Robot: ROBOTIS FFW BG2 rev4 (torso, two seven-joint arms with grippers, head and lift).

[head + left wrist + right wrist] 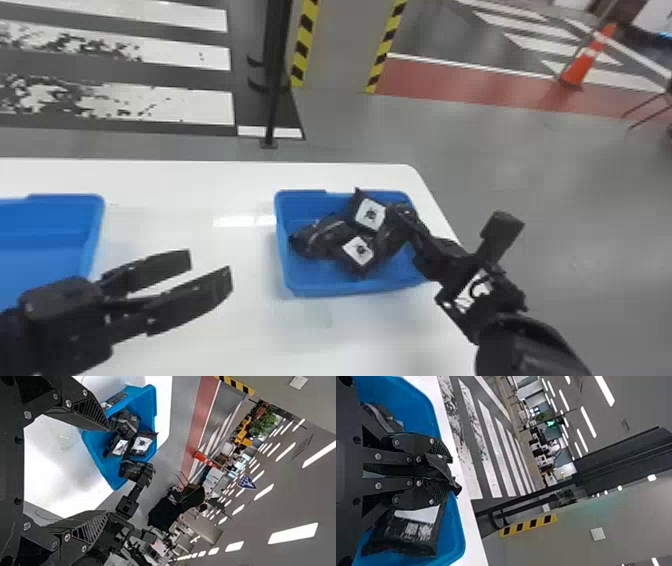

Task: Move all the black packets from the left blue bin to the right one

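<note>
In the head view my left gripper (209,270) stands open above the white table, between the left blue bin (92,220) and the right blue bin (281,240). My left gripper (108,471) has its fingers wide apart in its own wrist view. My right gripper (416,239) is over the right bin's right side, nearly shut and empty. In the right wrist view, the right gripper (449,473) has nothing pinched at its fingertips. Several black packets, two showing white labels (371,214), lie in the right bin.
The white table (190,185) has its right edge just beyond the right bin. A dark post (272,100) and a striped column (335,50) stand behind the table, with an orange cone (582,65) on the floor farther off.
</note>
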